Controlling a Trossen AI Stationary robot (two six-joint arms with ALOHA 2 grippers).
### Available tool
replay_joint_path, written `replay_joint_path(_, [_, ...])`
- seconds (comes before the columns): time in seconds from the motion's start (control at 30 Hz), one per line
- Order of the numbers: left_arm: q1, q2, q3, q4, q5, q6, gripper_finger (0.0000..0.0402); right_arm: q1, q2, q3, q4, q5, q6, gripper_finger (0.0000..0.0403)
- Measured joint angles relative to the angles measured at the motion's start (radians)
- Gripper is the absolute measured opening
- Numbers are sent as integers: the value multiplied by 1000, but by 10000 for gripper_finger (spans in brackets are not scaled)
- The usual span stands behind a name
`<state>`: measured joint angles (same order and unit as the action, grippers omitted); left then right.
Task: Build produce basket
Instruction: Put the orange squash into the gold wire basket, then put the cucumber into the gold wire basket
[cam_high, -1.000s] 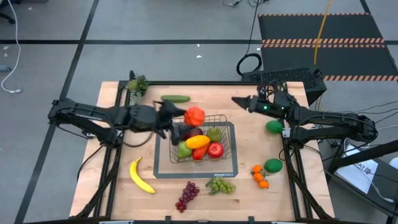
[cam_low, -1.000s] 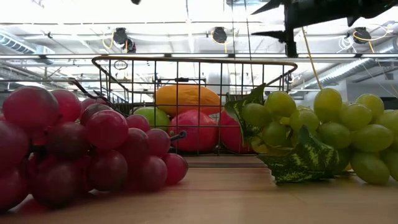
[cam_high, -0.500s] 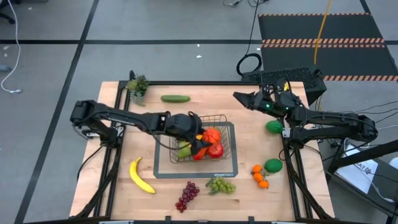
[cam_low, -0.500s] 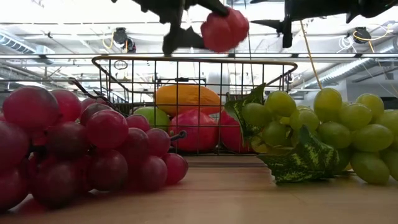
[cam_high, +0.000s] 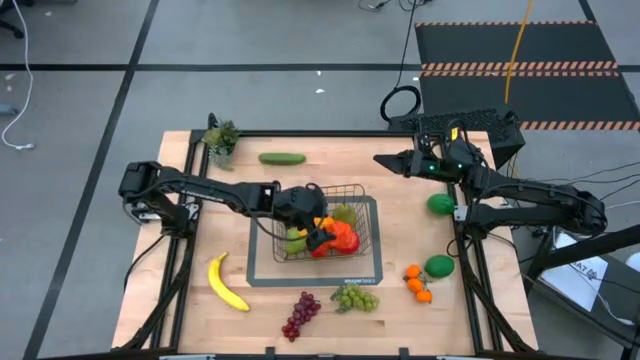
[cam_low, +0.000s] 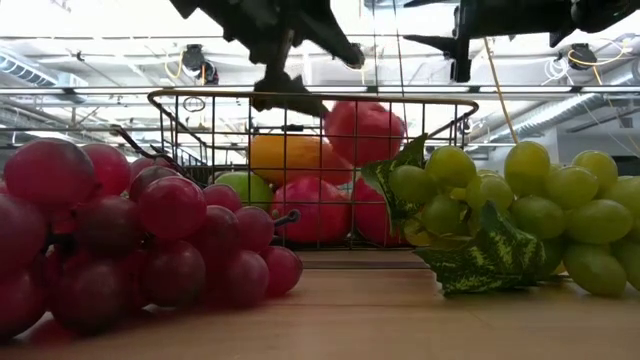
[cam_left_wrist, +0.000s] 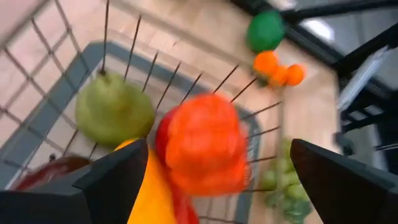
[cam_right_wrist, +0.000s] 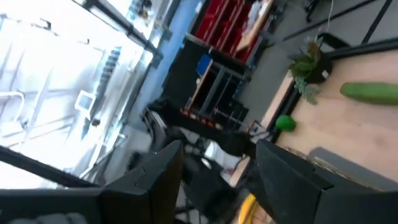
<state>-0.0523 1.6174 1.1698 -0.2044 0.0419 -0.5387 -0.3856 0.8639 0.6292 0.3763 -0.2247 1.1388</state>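
**Red pepper dropped into basket**

Left gripper (cam_high: 322, 232) hung over the basket (cam_high: 362, 190), jaws wide, red pepper (cam_left_wrist: 205, 144) loose among the fruit inside. Right gripper (cam_high: 385, 160) waited above the table (cam_high: 180, 300), jaws partly apart, empty. Next likely: lift clear, fetch the banana (cam_high: 226, 284).

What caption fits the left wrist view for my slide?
Open left gripper over the basket, red pepper dropping beside a green pear.
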Motion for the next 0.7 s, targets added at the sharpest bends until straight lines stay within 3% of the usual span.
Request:
replay_joint_path(0.13, [1, -48, 51, -123, 3, 15, 379, -30, 0, 0, -22, -68, -49, 201])
replay_joint_path(0.33, [65, -80, 227, -407, -56, 95, 358, -66, 0, 0, -53, -122, -77, 201])
replay_joint_path(0.43, [124, -81, 298, -565, -103, 253, 341, -81, 1, 0, -67, -122, -78, 201])
replay_joint_path(0.7, [345, -81, 325, -648, -107, 780, 273, -143, 1, 0, -93, -100, -38, 201])
